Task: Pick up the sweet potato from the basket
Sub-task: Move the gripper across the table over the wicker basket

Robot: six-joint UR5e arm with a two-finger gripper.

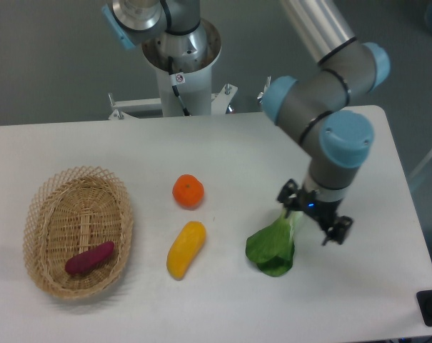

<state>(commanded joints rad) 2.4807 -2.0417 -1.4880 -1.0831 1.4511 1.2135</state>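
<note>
Counter (223, 143), white and wide, fills my view from the fixed camera. On its left side sits the basket (37, 214), an oval of tan wicker. My arm reaches in from the upper right, and its tool (314, 221) hangs over the stem of a leafy green vegetable (271, 249), well apart from the basket. The fingers are spread with nothing between them. Between the tool and the basket lie a yellow vegetable (186, 249) and, above it, a round orange fruit (188, 191). Smallest is the sweet potato (89, 258), a reddish-purple tuber lying at a slant in the near half of the basket, close to the right wall. To do this step well, I judge I should travel left high enough to pass over the produce and the scalloped rim, then turn the fingers across the tuber's short axis and come straight down at its middle, away from the wicker wall.
</note>
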